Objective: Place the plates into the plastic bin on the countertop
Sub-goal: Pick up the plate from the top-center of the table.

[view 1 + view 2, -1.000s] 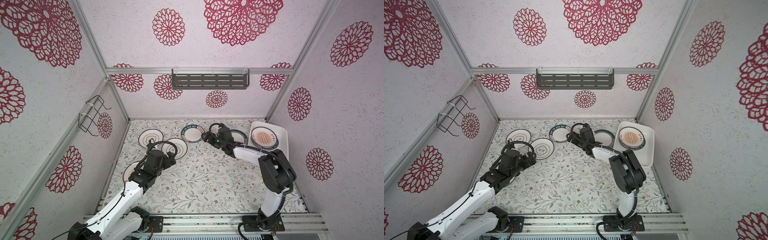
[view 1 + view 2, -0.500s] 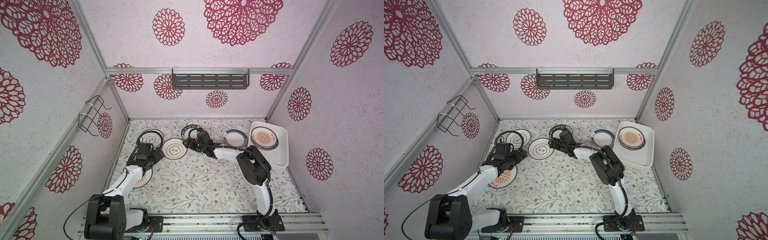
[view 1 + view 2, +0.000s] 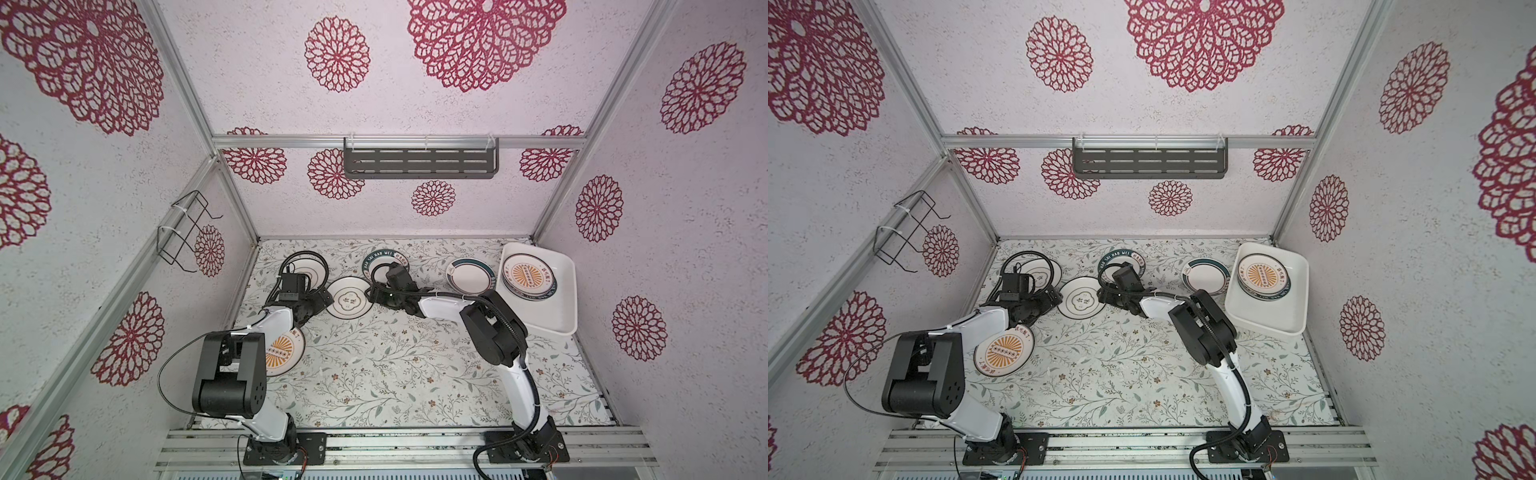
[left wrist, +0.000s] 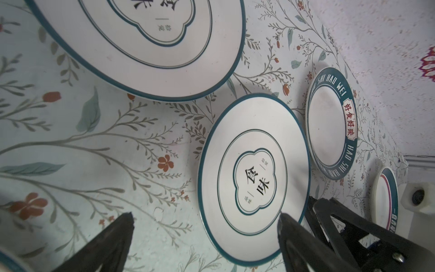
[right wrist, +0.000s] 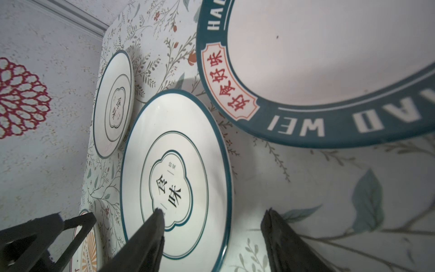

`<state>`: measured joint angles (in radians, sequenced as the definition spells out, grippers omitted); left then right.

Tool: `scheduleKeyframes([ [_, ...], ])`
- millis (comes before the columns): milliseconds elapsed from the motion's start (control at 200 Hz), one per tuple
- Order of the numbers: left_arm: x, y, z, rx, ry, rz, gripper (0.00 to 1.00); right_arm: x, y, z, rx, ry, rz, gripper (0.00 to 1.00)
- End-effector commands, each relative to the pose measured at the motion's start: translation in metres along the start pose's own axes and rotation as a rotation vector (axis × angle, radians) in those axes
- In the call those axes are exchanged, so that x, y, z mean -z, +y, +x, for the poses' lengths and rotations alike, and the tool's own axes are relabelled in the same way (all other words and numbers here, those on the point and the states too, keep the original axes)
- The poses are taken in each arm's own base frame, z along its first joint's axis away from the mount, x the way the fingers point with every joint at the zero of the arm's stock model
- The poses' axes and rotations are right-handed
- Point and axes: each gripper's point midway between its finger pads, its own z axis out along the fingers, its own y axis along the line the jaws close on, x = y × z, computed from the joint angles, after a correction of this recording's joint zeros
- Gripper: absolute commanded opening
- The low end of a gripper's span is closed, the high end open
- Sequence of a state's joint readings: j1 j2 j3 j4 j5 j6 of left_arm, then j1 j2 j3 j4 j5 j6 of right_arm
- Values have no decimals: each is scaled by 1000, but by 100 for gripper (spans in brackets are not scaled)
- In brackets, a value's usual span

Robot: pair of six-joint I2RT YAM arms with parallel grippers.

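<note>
Your right gripper [image 5: 214, 212] stood open astride the rim of the ringed plate [image 3: 348, 297], which lay flat on the surface [image 3: 395, 365], well apart from the plastic bin [image 3: 544, 318]. Your left gripper [image 4: 204, 214], wide open, crowded the opposite rim. Had both closed, they could have collided or skidded the plate.

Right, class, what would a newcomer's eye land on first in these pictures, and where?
Huge red flowers on the walls strike first. Then the left gripper and right gripper meet at the back of the countertop, both open at opposite edges of one white plate. On the right, a white bin holds a pile of plates with an orange centre on top.
</note>
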<state>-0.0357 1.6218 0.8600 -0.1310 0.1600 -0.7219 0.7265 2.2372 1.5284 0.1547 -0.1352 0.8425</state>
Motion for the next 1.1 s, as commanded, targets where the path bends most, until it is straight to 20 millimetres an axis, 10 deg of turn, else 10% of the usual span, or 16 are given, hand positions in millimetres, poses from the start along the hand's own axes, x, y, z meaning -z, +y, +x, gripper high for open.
scheduleKeyframes([
  [0,-7,-17,-9,-41,-11,81,99,-5,3,4,24,23,8,64],
  [565,-44,-45,15,-108,81,192,98,-19,-8,29,18,100,105,46],
  [681,-44,-45,17,-105,83,197,97,-18,-9,30,10,100,117,26],
  [1096,-5,-49,8,-122,25,180,98,25,-2,13,35,15,136,0],
])
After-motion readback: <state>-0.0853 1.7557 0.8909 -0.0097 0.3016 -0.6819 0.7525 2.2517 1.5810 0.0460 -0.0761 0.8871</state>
